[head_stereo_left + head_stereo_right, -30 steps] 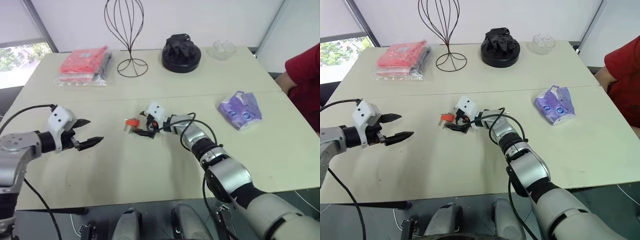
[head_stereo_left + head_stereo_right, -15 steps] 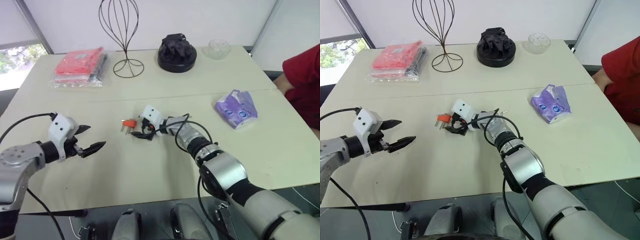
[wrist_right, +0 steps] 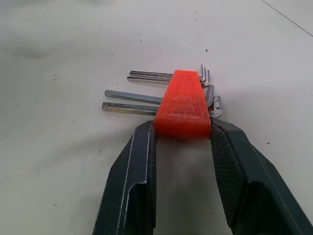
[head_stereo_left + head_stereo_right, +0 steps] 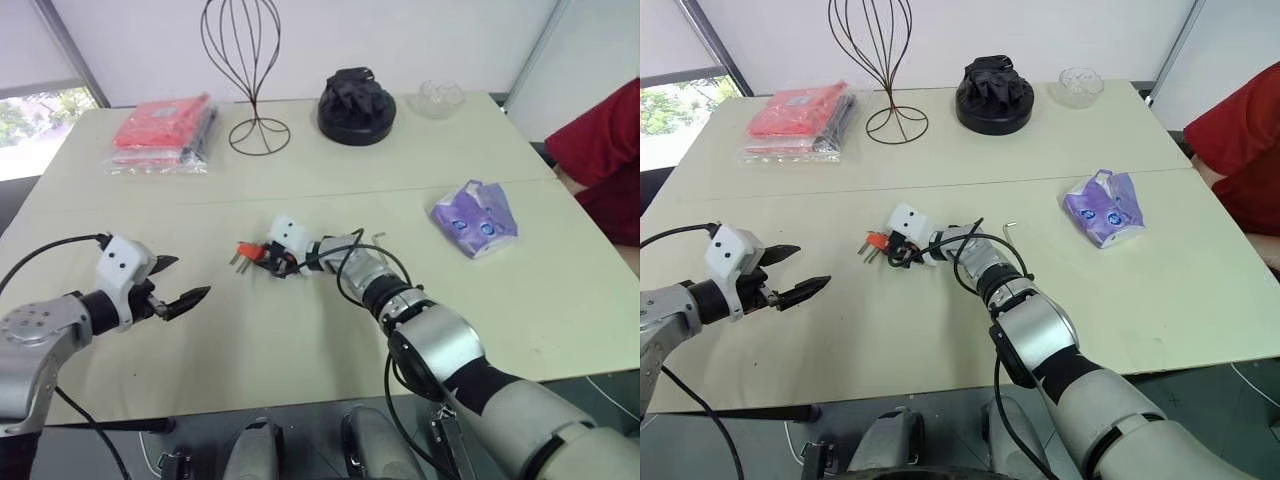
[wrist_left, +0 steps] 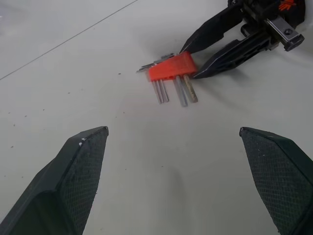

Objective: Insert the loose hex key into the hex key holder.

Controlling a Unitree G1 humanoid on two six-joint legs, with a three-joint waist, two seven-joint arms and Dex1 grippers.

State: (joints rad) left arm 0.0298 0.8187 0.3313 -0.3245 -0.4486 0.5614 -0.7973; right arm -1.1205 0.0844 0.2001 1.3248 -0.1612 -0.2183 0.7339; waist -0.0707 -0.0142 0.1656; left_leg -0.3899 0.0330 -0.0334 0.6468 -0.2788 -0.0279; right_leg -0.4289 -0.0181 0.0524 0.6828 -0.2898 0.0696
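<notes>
- Low at the left of the head view, the left gripper (image 4: pixel 178 283) hovers over the table (image 4: pixel 300 340) with its fingers spread wide and nothing between them, much as a second ago.
- At the centre, the hex key holder (image 4: pixel 252 251) lies flat on the table, its keys pointing toward the picture's left.
- The right gripper (image 4: pixel 271 259), wide open a second ago, has now drawn in: in the right wrist view its two fingers (image 3: pixel 134 186) press on both sides of the orange-red block's wide end, clamped on it.
- Right of centre, the loose hex key (image 4: pixel 1011 230) lies by itself on the table, well apart from the holder and beyond the right forearm.
- At the right, a purple packet (image 4: pixel 476 218) lies on the table.
</notes>
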